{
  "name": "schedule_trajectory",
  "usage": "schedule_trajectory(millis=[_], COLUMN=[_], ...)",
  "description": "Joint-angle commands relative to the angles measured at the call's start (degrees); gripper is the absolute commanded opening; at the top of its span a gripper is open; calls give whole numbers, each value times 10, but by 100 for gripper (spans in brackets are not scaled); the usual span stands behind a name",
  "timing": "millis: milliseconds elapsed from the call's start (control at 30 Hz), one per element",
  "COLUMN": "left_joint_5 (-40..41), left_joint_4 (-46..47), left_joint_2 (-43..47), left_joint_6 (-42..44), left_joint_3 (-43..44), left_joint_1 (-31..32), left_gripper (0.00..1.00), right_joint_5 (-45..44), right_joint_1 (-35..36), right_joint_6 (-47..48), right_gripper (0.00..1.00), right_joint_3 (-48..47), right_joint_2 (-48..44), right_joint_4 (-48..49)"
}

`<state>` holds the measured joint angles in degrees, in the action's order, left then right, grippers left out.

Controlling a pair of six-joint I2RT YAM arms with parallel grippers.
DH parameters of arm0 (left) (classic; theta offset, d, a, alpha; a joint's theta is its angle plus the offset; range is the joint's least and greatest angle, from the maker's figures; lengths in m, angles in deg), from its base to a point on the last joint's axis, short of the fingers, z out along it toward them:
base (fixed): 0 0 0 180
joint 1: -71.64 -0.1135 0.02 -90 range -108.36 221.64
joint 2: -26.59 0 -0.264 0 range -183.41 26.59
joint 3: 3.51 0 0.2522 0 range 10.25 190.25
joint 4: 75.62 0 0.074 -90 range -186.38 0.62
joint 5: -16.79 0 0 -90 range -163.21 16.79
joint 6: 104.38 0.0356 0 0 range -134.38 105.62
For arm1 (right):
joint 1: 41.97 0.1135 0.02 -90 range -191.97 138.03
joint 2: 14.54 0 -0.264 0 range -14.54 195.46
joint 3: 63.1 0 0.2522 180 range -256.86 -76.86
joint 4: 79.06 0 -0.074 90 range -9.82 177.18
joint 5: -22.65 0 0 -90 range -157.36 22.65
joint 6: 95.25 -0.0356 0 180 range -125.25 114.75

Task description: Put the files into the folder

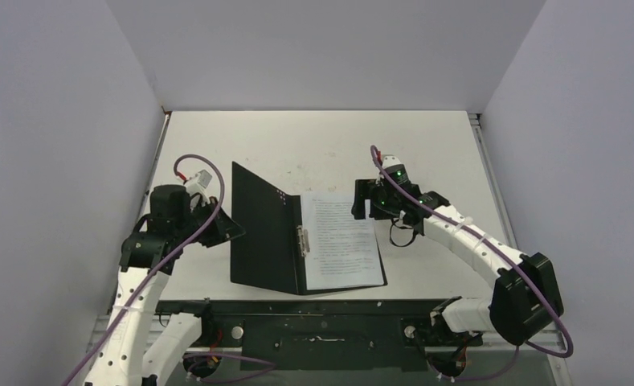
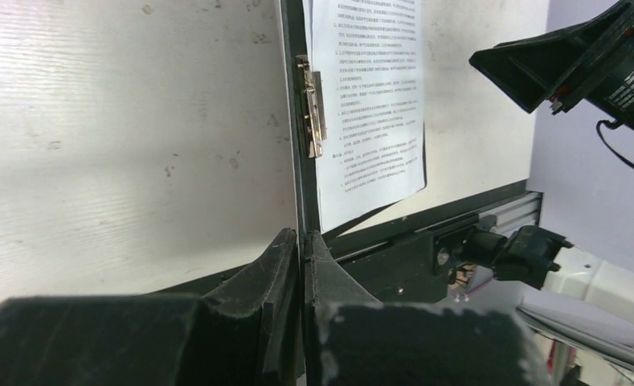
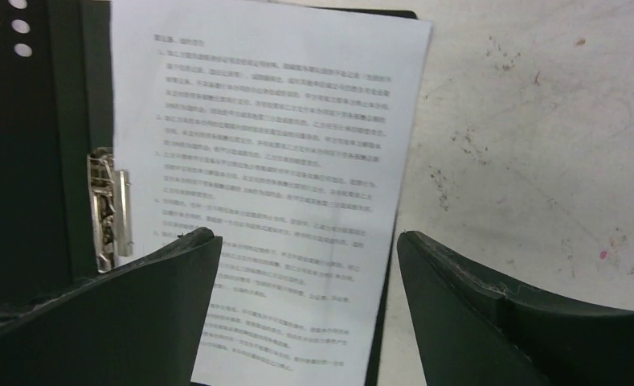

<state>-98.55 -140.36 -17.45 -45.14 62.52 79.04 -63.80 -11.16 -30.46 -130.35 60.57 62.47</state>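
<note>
The folder lies open on the table, black inside up, with its metal spine clip in the middle. My left gripper is shut on the free edge of the left cover and holds it raised; in the left wrist view that cover runs edge-on from between the fingers. The files, white printed sheets, lie flat on the folder's right half, beside the clip. My right gripper hovers open over the files near their far right edge, holding nothing.
A black rail with the arm bases runs along the table's near edge. White walls close in the left, right and back. Bare scuffed tabletop shows right of the folder.
</note>
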Motion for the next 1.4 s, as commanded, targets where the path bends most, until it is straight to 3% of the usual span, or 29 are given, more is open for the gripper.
schedule_trajectory(millis=[0, 500, 1067, 1367], left_joint_5=[38, 85, 71, 16], left_joint_4=[-36, -63, -50, 24], left_joint_2=[-8, -38, -81, -88], left_joint_6=[54, 69, 67, 20], left_joint_3=[55, 96, 105, 89], left_joint_1=[-5, -5, 5, 50], left_gripper=[0, 0, 0, 32], right_joint_5=[83, 194, 259, 260], right_joint_1=[-44, -74, -56, -30], right_joint_6=[4, -64, -151, -172], right_gripper=[84, 90, 89, 89], right_joint_3=[47, 208, 298, 311], right_joint_2=[-11, -8, 58, 70], right_joint_4=[57, 218, 379, 414])
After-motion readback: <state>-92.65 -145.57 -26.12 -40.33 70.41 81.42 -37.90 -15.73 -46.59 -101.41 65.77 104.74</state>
